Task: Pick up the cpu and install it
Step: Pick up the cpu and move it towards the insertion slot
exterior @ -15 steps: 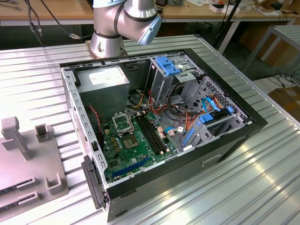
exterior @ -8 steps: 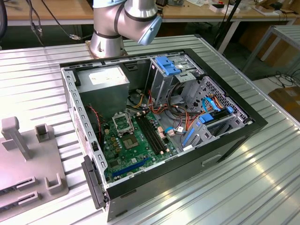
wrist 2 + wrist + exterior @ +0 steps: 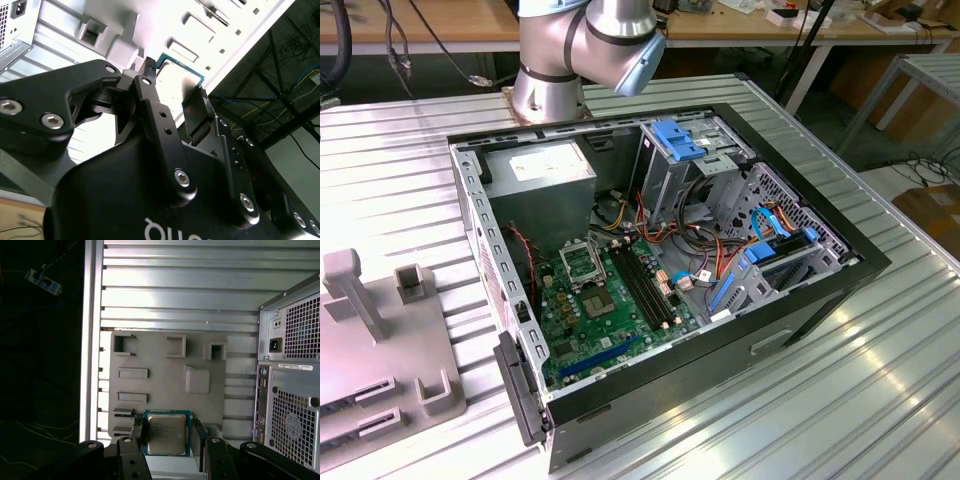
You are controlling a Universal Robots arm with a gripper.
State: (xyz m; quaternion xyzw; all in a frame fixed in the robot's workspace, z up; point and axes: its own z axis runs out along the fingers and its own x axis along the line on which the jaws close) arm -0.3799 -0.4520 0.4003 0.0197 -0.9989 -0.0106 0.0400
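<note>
Half the job looks done at best: the pick-up part, not the install. In both wrist views the gripper (image 3: pixel 175 77) has its two black fingers (image 3: pixel 136 437) pinched in on opposite edges of the cpu (image 3: pixel 166 432), so it's closed down to chip width and holding it. Going by how small the grey tray (image 3: pixel 165 370) looks behind the chip, the cpu is hanging in the air above that tray rather than sitting on it. That's a guess from perspective, mind. Getting it over to the computer case (image 3: pixel 660 400) and down into the socket (image 3: pixel 582 262) on the green board (image 3: pixel 575 315) is all left to do. In the exterior view the socket looks unfilled, though it's hard to be sure.

Stuff-wise, the cpu is a flat square with a dull silvery metal lid on top and a thin greenish rim round it. The fingers are matte black bars with shiny bolts. The tray is plain matte grey, plastic-looking, with blocky posts and shallow rectangular slots. The table (image 3: pixel 840 420) is ribbed bright aluminium, pretty glary. The case is black outside and bare grey sheet metal inside, with blue plastic clips and a tangle of coloured wires.
</note>
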